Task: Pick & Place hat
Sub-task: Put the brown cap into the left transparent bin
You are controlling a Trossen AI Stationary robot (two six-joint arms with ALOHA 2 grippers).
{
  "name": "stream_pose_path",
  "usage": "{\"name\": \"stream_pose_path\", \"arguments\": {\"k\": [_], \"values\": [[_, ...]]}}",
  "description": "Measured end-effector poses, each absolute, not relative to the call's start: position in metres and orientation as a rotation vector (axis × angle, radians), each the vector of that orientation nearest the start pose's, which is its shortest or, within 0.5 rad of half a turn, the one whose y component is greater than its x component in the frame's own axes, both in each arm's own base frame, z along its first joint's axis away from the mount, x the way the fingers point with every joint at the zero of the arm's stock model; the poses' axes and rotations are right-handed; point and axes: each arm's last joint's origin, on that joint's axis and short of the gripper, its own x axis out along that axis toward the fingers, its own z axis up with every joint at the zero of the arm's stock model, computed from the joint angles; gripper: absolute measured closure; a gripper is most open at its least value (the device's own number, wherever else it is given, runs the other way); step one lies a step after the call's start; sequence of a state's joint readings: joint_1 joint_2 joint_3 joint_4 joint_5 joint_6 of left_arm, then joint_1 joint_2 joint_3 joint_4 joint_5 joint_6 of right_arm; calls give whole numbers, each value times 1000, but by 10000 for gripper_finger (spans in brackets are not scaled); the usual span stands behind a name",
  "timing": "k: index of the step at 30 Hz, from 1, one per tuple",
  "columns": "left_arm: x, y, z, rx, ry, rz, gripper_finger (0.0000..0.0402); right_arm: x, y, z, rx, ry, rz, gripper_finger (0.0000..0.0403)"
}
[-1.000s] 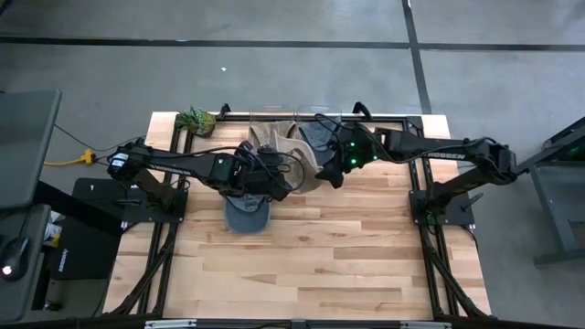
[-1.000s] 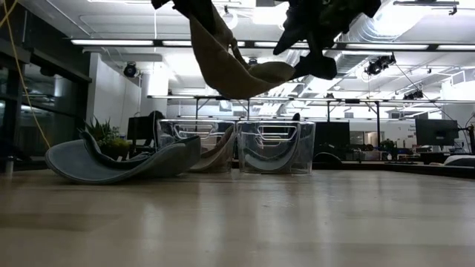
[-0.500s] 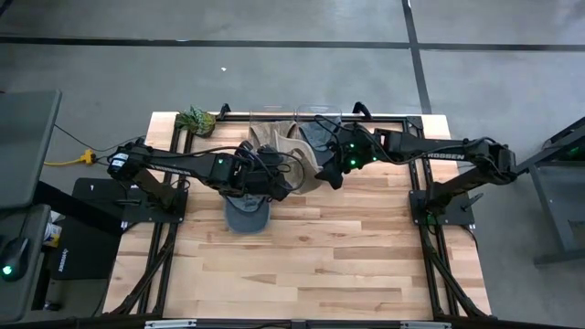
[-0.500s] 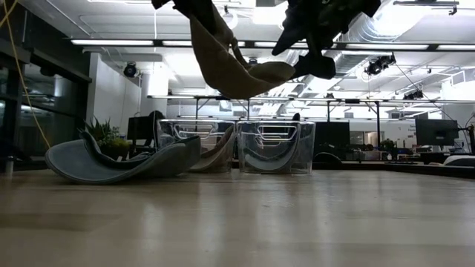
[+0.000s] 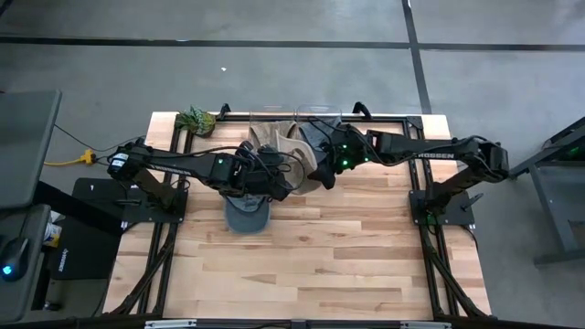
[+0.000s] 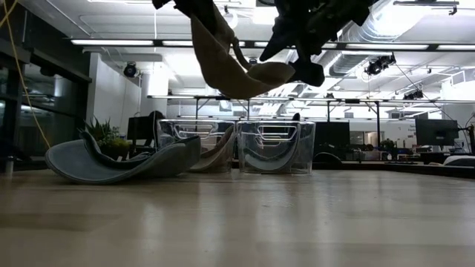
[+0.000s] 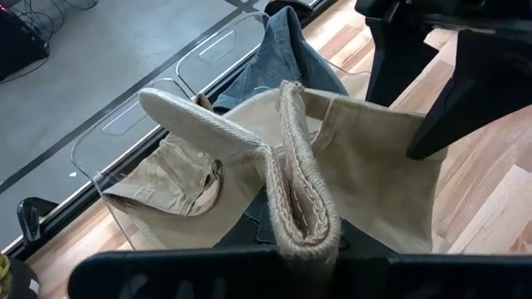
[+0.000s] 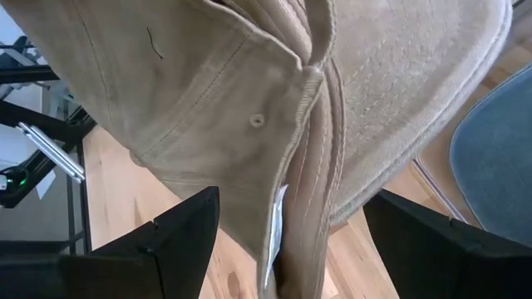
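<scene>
A tan hat [image 6: 230, 67] hangs high over the table's far middle, with my left gripper [image 7: 303, 249] shut on it from above. My right gripper [image 8: 307, 249] is open. Its two dark fingers [image 8: 179, 241] stand on either side of the hat's hanging lower part [image 8: 307, 158], and no contact shows. In the high view the tan hat [image 5: 297, 157] lies between my left gripper [image 5: 274, 178] and my right gripper [image 5: 322, 169]. A grey-blue hat [image 5: 247, 215] lies on the table below, its underside on the wood and its ends curling up [image 6: 119, 159]. My left gripper pinches a folded, stitched edge of the tan hat's crown [image 7: 301, 218] between its two fingers, coming from the table's left and slanting down. The hat hangs below the hold, clear of the table, with its brim [image 7: 199, 124] pointing away toward the far side.
Two clear bins [image 6: 200, 144] [image 6: 276, 144] stand at the table's far edge. One holds another tan hat [image 7: 170, 187] and the other a blue one [image 7: 283, 50]. A small plant [image 5: 196, 119] sits at the far left corner. The near half of the wooden top [image 5: 311, 265] is bare.
My right gripper has edged toward the table's left, closing in around the hanging tan hat, and its fingers stay apart. The left gripper and the hat have kept still.
</scene>
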State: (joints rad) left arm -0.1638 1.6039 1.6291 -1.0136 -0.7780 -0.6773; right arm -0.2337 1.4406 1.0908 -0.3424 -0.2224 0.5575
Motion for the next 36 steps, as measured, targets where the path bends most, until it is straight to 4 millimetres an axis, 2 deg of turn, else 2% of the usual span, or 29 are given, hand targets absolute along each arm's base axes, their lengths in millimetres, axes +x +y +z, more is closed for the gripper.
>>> {"name": "stream_pose_path", "arguments": {"k": [8,23,29,36], "values": [[321,-32,361,-167,634,821,401,304,-66,277,694,654,-201,112],[323,-32,362,-176,606,824,401,312,-70,264,701,673,-264,116],[323,-33,362,-182,603,819,401,314,-70,265,706,654,-264,151],[324,-34,361,-235,618,789,402,315,-71,267,722,622,-278,213]]}}
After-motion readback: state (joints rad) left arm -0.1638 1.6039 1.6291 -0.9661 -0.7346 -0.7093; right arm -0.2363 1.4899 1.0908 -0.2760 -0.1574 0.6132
